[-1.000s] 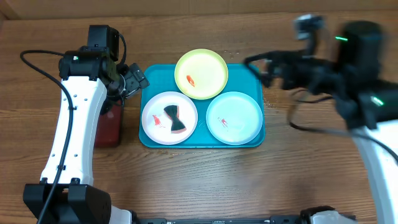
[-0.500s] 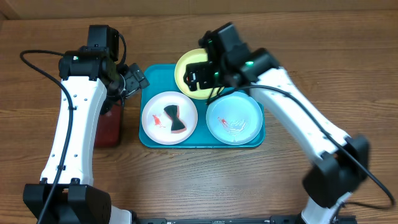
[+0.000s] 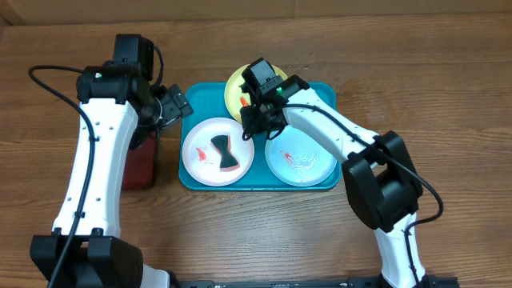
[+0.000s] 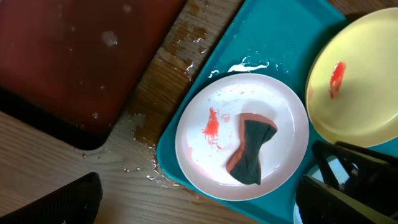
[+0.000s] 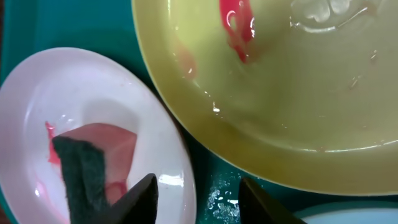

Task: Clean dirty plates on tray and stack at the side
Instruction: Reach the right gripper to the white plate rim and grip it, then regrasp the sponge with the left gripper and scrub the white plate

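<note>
Just under the right hand (image 5: 199, 202), fingers spread and gripping nothing: a wet strip of the blue tray (image 5: 214, 177), with the white plate (image 5: 106, 87) and its dark sponge (image 5: 81, 180) beneath one finger and the yellow-green plate (image 5: 298, 93) with a red smear (image 5: 239, 28) just in front. A little past that hand, on the same tray: the pale mint plate (image 3: 316, 144). Near the left hand (image 3: 176, 102), also spread open and empty: the tray's edge, the dark red tray (image 4: 74, 56) and the wet wooden bench (image 4: 161, 74).
</note>
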`<state>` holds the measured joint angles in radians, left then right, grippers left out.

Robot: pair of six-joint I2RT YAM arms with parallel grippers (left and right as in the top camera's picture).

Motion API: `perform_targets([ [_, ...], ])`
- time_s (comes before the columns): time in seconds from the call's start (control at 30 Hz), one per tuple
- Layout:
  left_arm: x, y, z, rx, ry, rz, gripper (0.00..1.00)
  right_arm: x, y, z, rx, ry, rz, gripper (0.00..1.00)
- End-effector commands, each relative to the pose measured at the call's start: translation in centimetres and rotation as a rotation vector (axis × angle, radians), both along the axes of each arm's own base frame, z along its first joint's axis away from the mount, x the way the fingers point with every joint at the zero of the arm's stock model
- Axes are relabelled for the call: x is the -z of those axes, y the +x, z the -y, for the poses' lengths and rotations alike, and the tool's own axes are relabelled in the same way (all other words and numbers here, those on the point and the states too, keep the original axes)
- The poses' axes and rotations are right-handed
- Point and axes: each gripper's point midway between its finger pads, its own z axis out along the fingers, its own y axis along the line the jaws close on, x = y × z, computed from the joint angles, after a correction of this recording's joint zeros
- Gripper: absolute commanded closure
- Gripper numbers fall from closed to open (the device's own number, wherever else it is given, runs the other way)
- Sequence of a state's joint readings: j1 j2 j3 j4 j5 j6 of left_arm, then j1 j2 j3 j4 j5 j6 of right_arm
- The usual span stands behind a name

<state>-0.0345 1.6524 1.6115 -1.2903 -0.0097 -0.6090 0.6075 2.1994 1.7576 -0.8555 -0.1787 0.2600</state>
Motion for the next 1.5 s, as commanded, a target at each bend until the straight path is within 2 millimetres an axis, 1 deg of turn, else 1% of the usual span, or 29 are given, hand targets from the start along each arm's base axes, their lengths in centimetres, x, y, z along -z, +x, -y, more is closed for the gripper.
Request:
perform_targets([
  [0.0,1.9,-0.5,1.0,0.083,-0.044,-0.043,0.00,1.1,0.0,-1.1,-0.037,-0.003,-0.002,0.57],
  [0.1,3.1,-0.8,1.9,0.138,-0.083,-0.053,0.00,1.5,-0.7,-1.6,-0.053,-0.010,-0.012,0.57],
  [0.2,4.0,-1.0,2.0,0.140,-0.090,-0.063,0.00,1.7,-1.7,-2.0,-0.072,-0.023,-0.028,0.57],
  [0.23,4.3,-1.0,2.0,0.140,-0.090,-0.064,0.02,1.8,-2.0,-2.2,-0.078,-0.026,-0.031,0.57],
  [0.27,4.6,-0.9,2.1,0.142,-0.093,-0.063,0.06,1.9,-2.1,-2.2,-0.080,-0.032,-0.030,0.57],
  [0.4,6.0,-1.0,3.1,0.158,-0.140,-0.060,0.13,2.3,-2.3,-2.0,-0.079,-0.054,-0.028,0.56],
  [0.5,7.1,-1.4,3.6,0.169,-0.157,-0.072,0.22,2.4,-2.5,-1.7,-0.077,-0.063,-0.041,0.56],
  [0.6,8.0,-1.5,4.2,0.193,-0.155,-0.073,0.28,2.5,-2.9,-1.4,-0.077,-0.075,-0.056,0.61],
  [0.7,8.6,-1.4,4.9,0.215,-0.154,-0.062,0.28,2.5,-3.1,-1.2,-0.077,-0.081,-0.065,0.63],
  [0.77,9.1,-1.3,5.9,0.239,-0.154,-0.048,0.28,2.6,-3.2,-1.0,-0.076,-0.094,-0.069,0.68],
  [0.87,9.8,-1.3,7.1,0.247,-0.163,-0.036,0.31,2.7,-3.1,-0.7,-0.067,-0.110,-0.064,0.82],
  [0.93,10.3,-1.2,7.8,0.247,-0.167,-0.025,0.34,2.7,-3.1,-0.6,-0.059,-0.111,-0.068,0.89],
  [1.0,10.6,-1.0,8.1,0.246,-0.169,-0.011,0.37,2.7,-3.1,-0.6,-0.052,-0.110,-0.071,0.91],
  [1.1,11.2,-0.8,8.3,0.216,-0.177,0.004,0.46,2.7,-3.2,-0.6,-0.050,-0.112,-0.075,0.91],
  [1.23,12.5,-0.3,8.4,0.203,-0.182,0.013,0.44,2.7,-3.2,-0.6,-0.050,-0.112,-0.075,0.90],
  [1.33,13.5,0.3,8.9,0.207,-0.199,0.013,0.45,2.7,-3.2,-0.6,-0.050,-0.112,-0.074,0.90],
  [1.4,14.3,0.7,9.3,0.210,-0.221,0.008,0.50,2.7,-3.2,-0.6,-0.050,-0.112,-0.074,0.90],
  [1.47,15.2,0.8,10.0,0.213,-0.260,-0.008,0.52,2.7,-3.2,-0.6,-0.050,-0.112,-0.074,0.90],
])
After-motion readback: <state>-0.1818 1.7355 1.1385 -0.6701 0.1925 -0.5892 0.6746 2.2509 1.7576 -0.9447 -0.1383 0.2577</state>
